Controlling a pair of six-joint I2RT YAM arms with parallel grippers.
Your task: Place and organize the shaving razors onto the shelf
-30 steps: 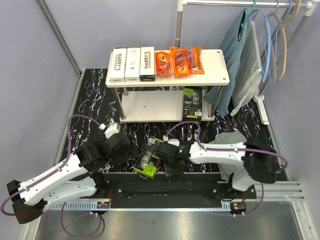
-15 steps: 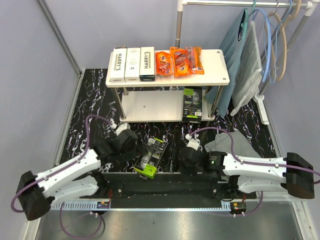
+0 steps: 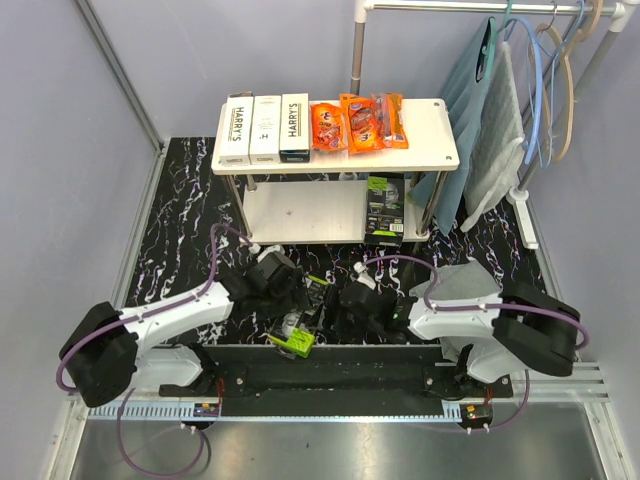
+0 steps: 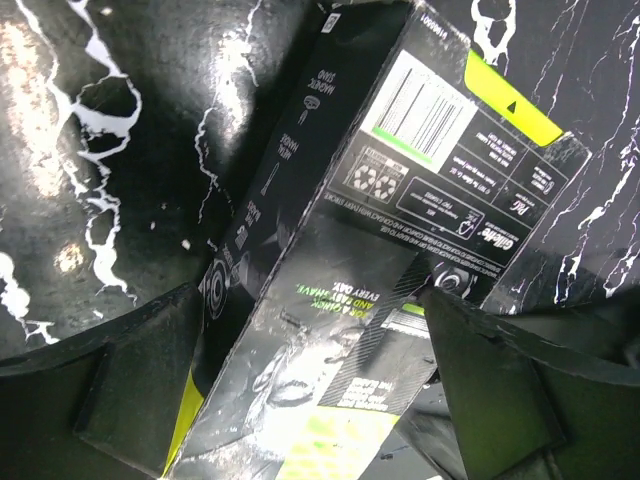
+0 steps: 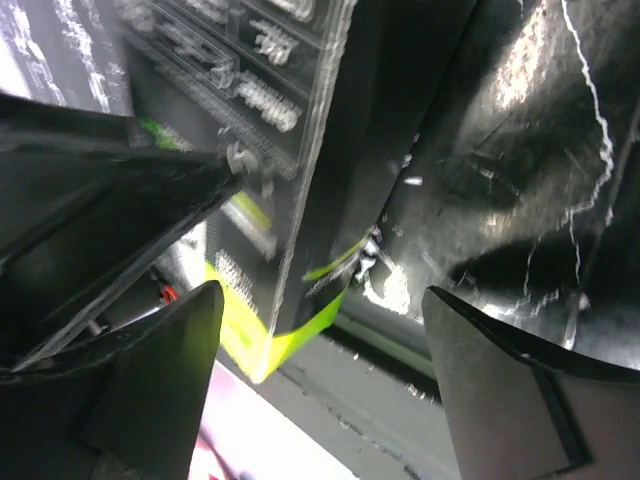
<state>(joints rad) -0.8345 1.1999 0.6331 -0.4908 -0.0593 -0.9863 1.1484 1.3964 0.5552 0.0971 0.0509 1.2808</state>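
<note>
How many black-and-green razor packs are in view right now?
2. An upright pack stands on the shelf's lower board, at the right end. A second pack lies on the marbled tabletop in front. Others may be hidden.

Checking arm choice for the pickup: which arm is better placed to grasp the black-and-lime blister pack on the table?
Probably the left arm: its open jaws straddle the blister pack squarely. The right arm has only the pack's lime corner between its jaws.
</note>
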